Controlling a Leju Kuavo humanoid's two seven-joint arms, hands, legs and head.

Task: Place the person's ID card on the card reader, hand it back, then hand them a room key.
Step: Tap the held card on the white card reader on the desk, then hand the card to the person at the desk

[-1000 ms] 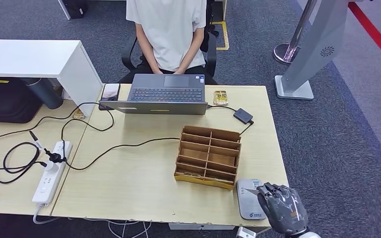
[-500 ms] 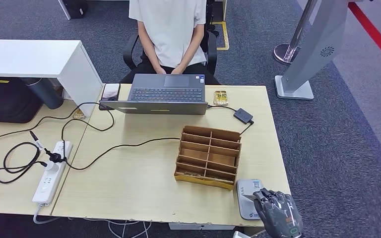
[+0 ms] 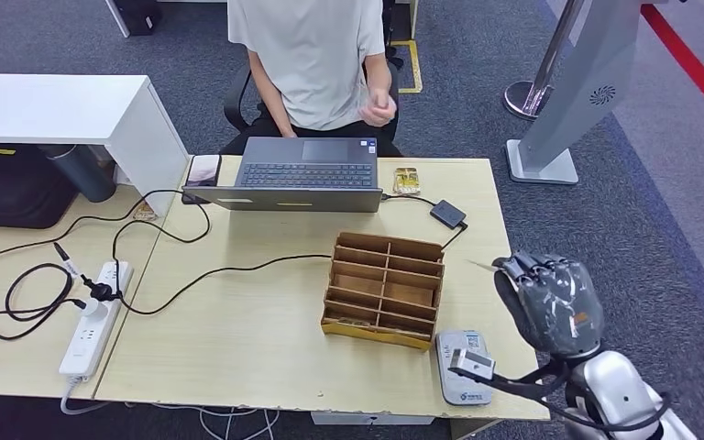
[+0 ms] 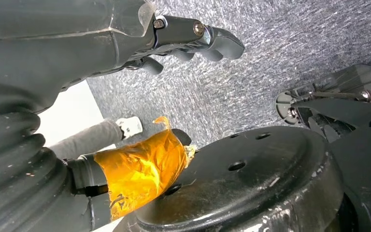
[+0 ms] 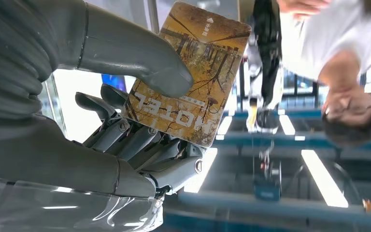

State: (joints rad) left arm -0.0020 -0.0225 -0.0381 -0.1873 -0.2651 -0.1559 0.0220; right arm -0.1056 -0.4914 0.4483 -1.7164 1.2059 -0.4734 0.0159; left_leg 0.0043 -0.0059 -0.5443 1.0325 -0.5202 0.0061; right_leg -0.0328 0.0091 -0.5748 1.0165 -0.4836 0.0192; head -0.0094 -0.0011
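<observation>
Lifting clear of the desk, the right hand (image 3: pixel 550 302) has come up from beside the card reader (image 3: pixel 463 368), where it sat low half a second ago, and now hangs above the desk's right edge with the reader well below and behind its fingers. The person (image 3: pixel 316 55) across the desk has raised a hand (image 3: pixel 380 108) from the lap in the same interval, which I read as readiness to receive. That puts the task in its last step: the room key is being carried toward the handover.

In the right wrist view the room key (image 5: pixel 191 72) (a brown card printed HOTEL) is pinched flat between the thumb, pressing on its printed face, and the fingers (image 5: pixel 140 140) bunched close together behind it. Most of the card juts out beyond the fingertips, toward the person.

The left hand (image 4: pixel 193 38) hangs over grey carpet with its fingers curled in, and nothing shows between them.
</observation>
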